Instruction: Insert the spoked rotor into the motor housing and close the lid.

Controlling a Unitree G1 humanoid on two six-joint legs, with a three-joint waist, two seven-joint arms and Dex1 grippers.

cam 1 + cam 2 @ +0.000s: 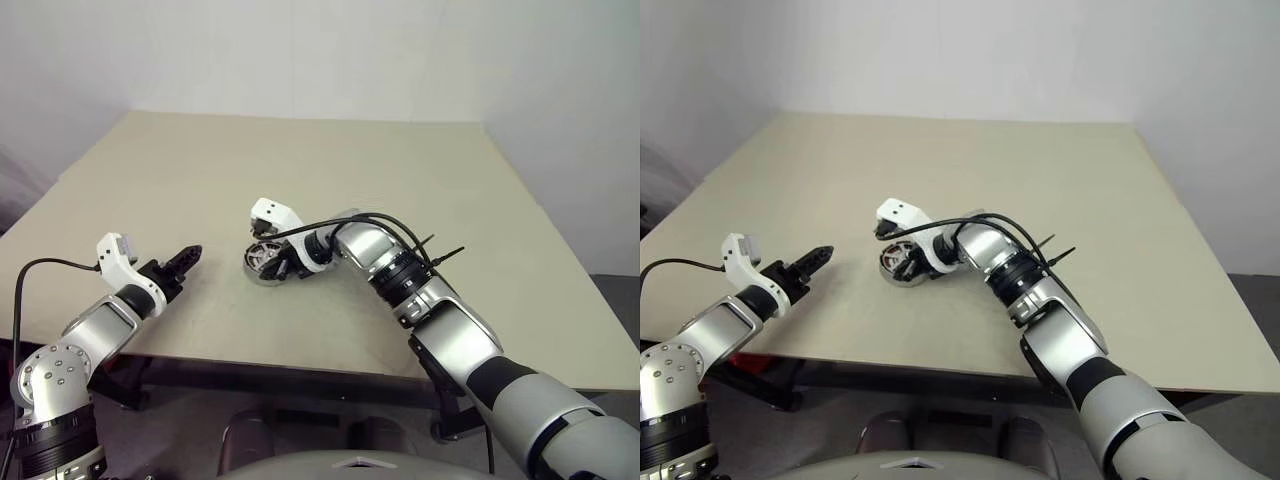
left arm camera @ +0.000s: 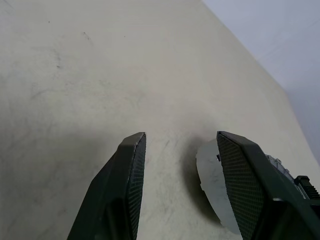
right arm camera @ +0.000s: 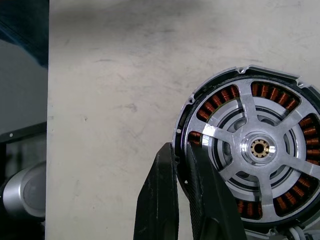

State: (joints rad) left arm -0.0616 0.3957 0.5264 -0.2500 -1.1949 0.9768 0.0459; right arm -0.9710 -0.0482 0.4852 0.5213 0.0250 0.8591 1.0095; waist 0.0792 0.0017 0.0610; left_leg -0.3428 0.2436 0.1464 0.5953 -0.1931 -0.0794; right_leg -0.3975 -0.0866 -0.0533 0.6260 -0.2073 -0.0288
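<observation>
Right gripper (image 3: 181, 186) at housing rim

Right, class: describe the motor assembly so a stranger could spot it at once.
On the beige table, between the two arms, look by the right gripper. There lies the round motor housing, its grey spoked rotor showing copper coils through the cutouts.

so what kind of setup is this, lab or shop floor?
Looks like a lab test cell, not a shop floor: one plain beige table against bare white walls, holding a single motor assembly with copper coils under a spoked rotor.
</observation>
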